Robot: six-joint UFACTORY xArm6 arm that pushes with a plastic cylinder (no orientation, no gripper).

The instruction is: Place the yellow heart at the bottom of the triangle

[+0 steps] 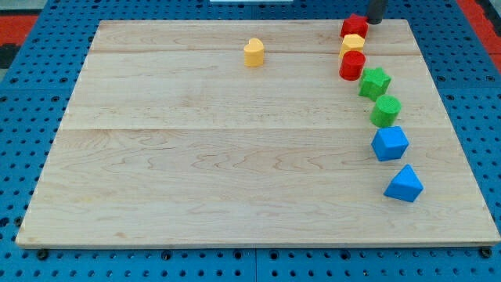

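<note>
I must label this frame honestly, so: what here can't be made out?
- My tip: the rod is cut off by the view's top edge; whether it touches the red block is unclear.
- Yellow block: wedged between two red blocks, shape unreadable.
- Yellow heart: too small to confirm its lobes.

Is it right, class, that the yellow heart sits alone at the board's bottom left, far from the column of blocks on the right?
Not quite. The camera view shows the yellow heart alone near the board's top, left of the column, not at the bottom left. The rest holds.
</note>
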